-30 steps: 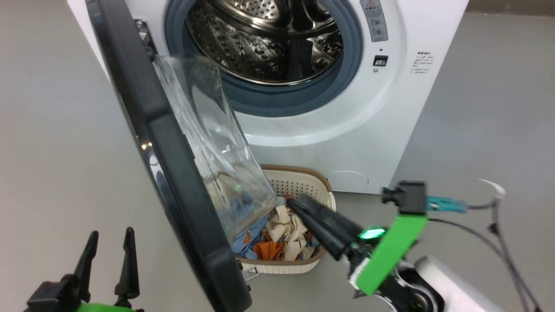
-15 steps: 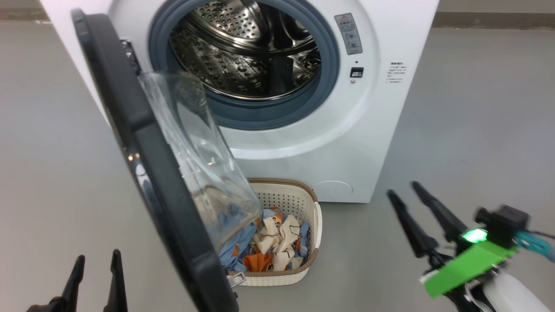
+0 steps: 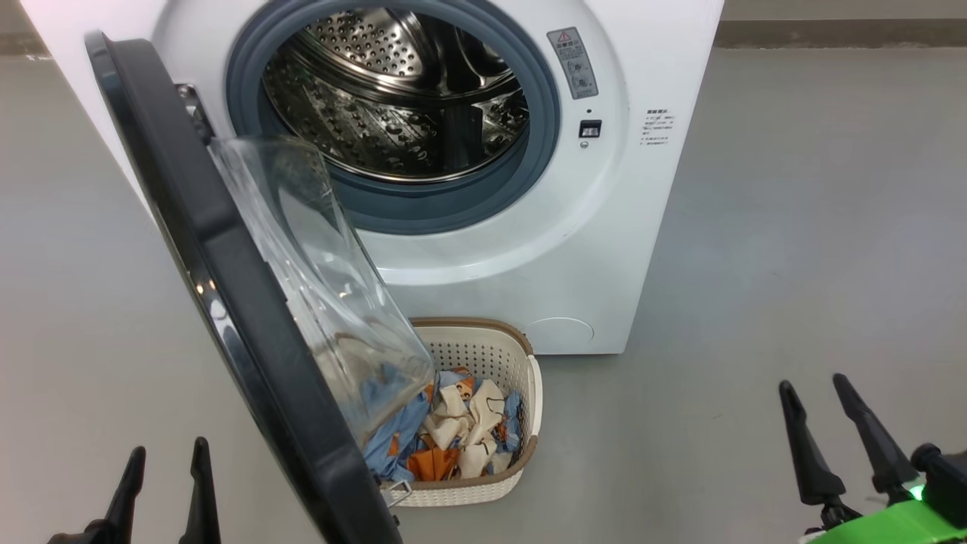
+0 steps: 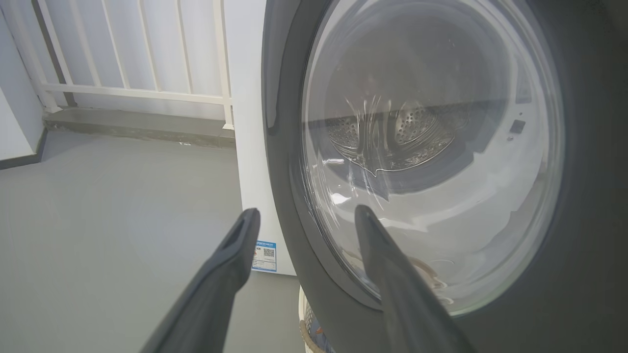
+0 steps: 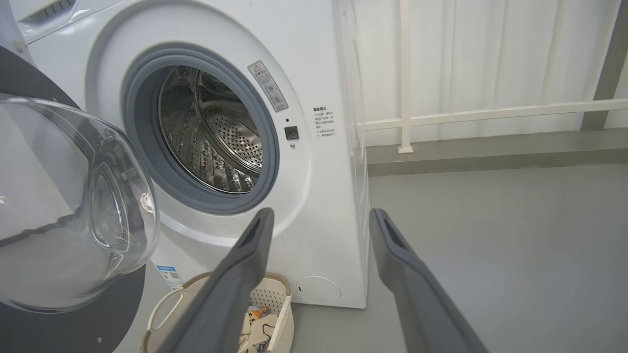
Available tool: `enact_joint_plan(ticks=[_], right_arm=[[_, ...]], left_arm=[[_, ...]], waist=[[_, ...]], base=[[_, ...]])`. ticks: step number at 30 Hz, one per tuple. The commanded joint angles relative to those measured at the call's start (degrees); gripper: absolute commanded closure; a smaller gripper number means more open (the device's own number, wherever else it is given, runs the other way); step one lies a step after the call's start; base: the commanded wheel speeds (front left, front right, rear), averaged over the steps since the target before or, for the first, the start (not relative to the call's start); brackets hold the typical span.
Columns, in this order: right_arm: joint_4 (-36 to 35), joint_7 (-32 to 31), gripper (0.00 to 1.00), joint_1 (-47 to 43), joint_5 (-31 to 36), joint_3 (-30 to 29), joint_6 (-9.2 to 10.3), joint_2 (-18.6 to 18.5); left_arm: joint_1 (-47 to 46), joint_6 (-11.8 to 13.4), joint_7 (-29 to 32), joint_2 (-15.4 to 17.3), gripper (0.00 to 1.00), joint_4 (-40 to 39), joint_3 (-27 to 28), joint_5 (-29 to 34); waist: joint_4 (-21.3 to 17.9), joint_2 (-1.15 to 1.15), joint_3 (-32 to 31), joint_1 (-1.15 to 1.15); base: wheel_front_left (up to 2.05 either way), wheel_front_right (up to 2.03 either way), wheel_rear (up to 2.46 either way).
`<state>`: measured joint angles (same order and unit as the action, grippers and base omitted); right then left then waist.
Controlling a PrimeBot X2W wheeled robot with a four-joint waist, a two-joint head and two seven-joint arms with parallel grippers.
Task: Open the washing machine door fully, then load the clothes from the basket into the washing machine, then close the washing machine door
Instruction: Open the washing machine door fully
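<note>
Grey floor (smooth), white railing, washing machine

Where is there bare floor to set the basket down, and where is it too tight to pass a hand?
Free: the grey floor right of the washing machine, and the floor left of the washing machine door. Crowded: the basket sits close to the machine's front, under the door's glass bowl, which overhangs the clothes.

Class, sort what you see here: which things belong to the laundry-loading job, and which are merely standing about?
Belonging to the job:
washing machine
washing machine door
basket
clothes

Merely about:
white railing
grey floor
</note>
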<state>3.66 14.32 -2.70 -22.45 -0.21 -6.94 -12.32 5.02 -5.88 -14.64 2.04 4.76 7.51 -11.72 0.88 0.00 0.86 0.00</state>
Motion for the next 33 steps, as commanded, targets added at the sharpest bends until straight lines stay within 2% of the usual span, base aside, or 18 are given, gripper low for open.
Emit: enact_joint_plan(ticks=[1,11,20,33], right_arm=[[-1.71,0.67,0.0,0.01,1.06,0.17,-0.55,-0.49],[-1.94,0.67,0.0,-2.61,6.05,-7.04,-0.55,3.88],[-1.05,0.67,0.0,-3.84,9.07,-7.54,-0.55,4.74],[-1.25,0.68,0.0,-2.93,9.17,-6.9,-0.55,4.27]], left_arm=[[-0.43,-0.18,-0.36,0.84,0.0,-1.6,1.62,0.5],[0.61,-0.43,-0.36,0.84,0.0,-1.28,1.44,0.76],[1.85,-0.63,-0.36,0.84,0.0,-1.48,1.67,0.52],[1.53,-0.7,-0.36,0.84,0.0,-1.64,1.54,0.42]], waist=[[-0.11,0.0,-0.08,0.0],[-0.89,0.0,-0.54,0.0],[-1.64,0.0,-0.87,0.0],[-1.25,0.0,-0.28,0.0]], base=[[0.0,0.0,0.0],[0.0,0.0,0.0],[0.0,0.0,0.0],[0.0,0.0,0.0]])
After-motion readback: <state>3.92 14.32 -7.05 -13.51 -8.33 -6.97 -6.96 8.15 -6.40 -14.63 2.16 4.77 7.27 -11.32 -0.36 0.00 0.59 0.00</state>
